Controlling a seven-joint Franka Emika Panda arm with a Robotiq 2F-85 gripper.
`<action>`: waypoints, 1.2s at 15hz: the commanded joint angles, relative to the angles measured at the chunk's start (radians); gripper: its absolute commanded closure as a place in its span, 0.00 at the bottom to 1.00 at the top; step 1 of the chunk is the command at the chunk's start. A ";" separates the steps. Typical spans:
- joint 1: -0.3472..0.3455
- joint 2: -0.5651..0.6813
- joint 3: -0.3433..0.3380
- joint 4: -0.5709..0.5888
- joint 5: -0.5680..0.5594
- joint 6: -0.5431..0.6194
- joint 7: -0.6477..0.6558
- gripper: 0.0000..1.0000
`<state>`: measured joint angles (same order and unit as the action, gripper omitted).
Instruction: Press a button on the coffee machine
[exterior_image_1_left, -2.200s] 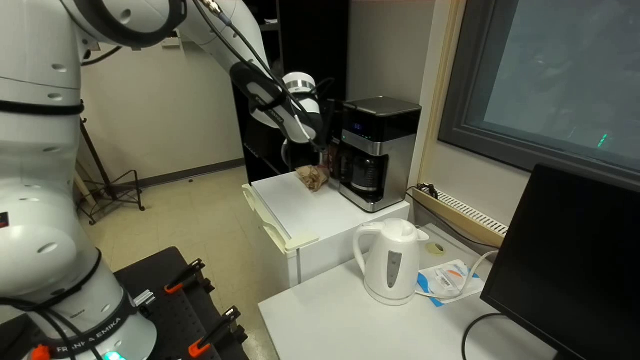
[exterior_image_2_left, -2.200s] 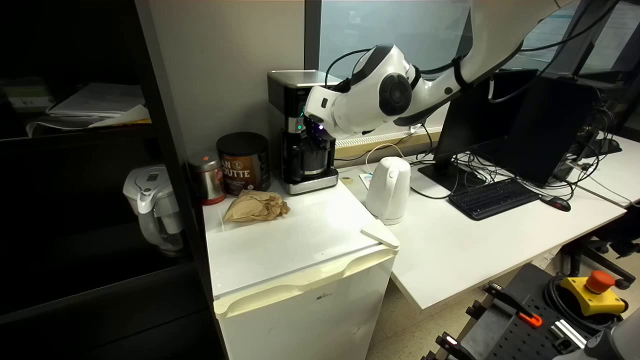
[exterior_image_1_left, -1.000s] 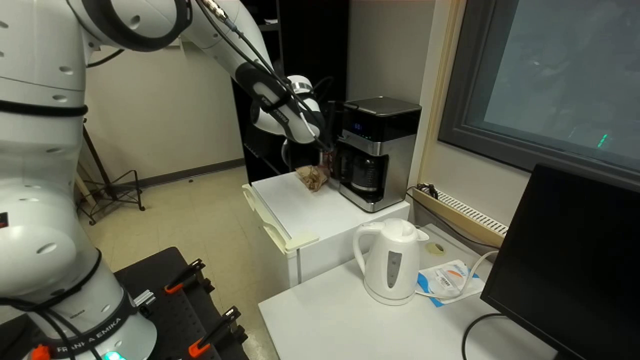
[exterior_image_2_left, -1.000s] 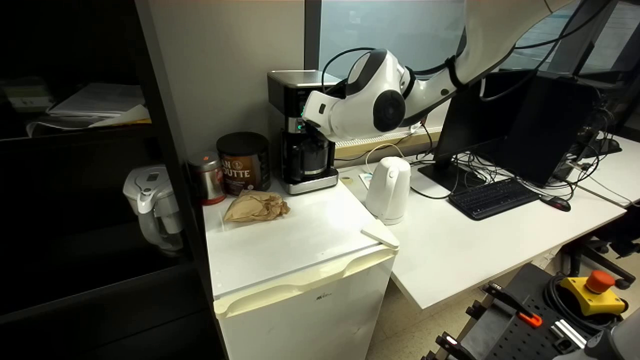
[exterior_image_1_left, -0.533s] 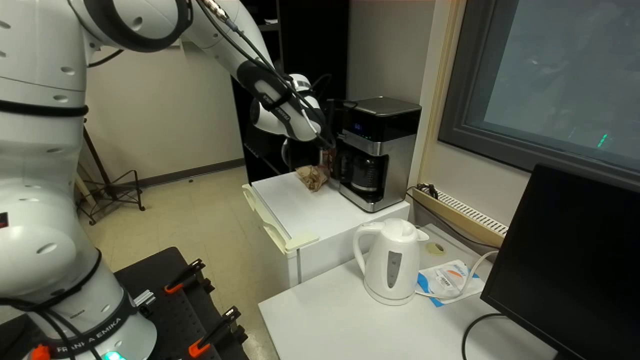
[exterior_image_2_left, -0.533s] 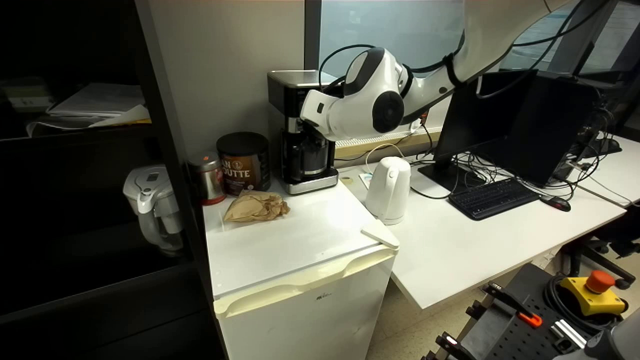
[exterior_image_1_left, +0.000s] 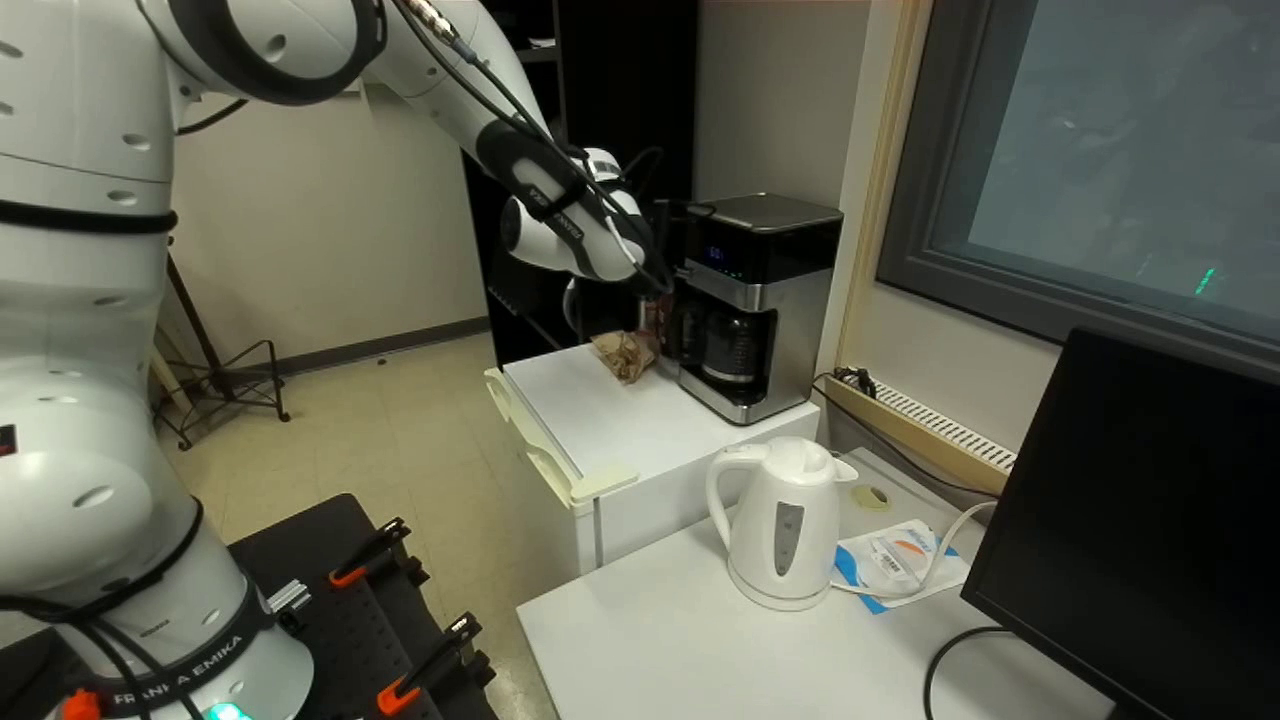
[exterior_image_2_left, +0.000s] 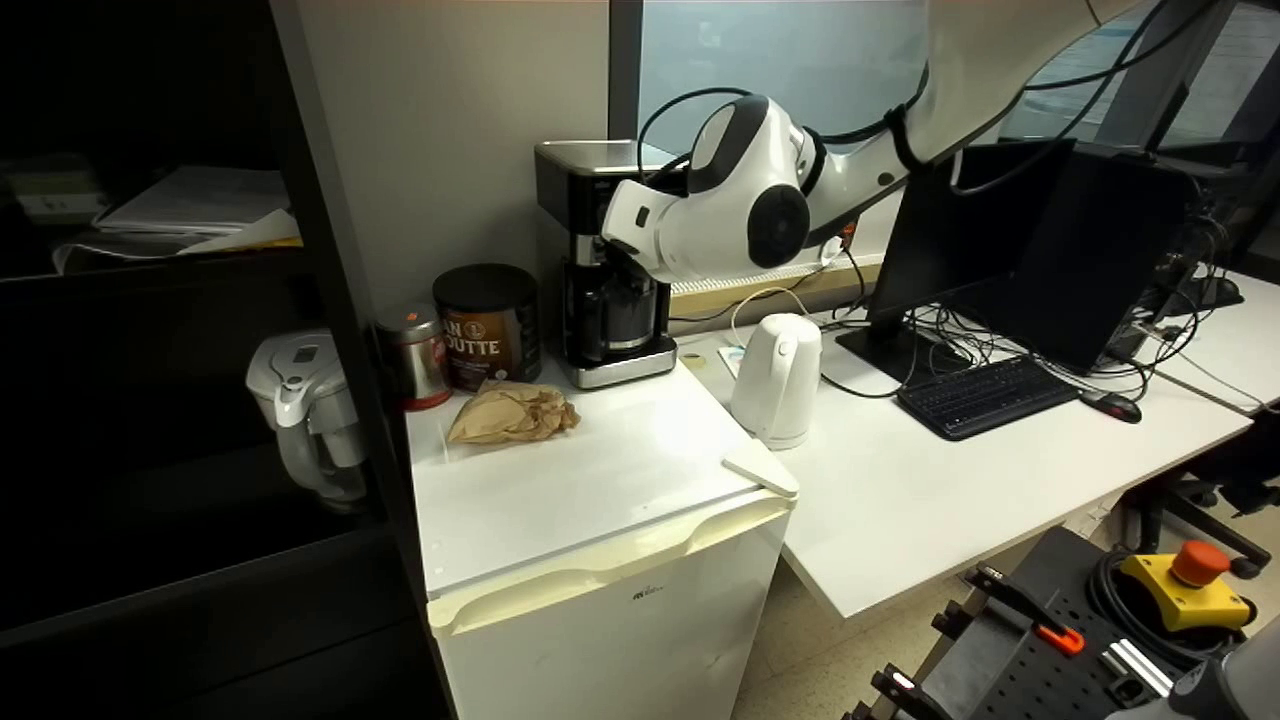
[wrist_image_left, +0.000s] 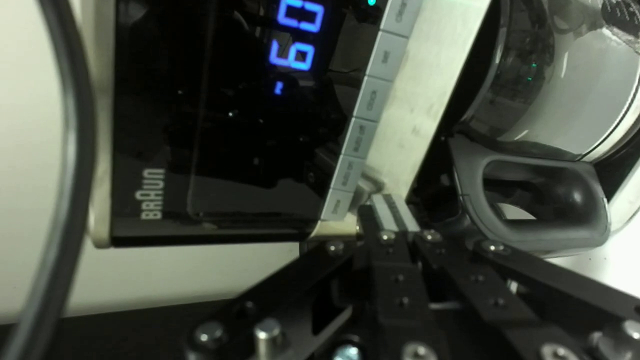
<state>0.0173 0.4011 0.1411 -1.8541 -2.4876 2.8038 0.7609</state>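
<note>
Facing the coffee machine (wrist_image_left: 240, 140), the jaws, pressed together, sit near its buttons (wrist_image_left: 372, 98), perhaps touching.

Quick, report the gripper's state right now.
Gripper: closed, with nothing seen in its grasp in the wrist view.

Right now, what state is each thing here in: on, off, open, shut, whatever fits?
Coffee machine: powered, display lit blue; brewing or not, can't tell.
Carafe: seated in its recess.
Gripper: shut, by the end of the button row; contact unclear.
Kettle: upright, closed on top; on or off, can't tell.
Monitor: dark.
Fridge: shut.
Brown canister: closed.
Paper bag: crumpled.
</note>
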 joint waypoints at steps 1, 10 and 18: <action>-0.008 0.022 0.015 0.033 -0.051 -0.020 0.046 1.00; -0.010 0.025 0.029 0.041 -0.033 -0.023 0.025 1.00; 0.017 -0.034 -0.117 -0.045 0.300 0.408 -0.161 1.00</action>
<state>0.0092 0.4043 0.0973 -1.8555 -2.3189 3.0664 0.6903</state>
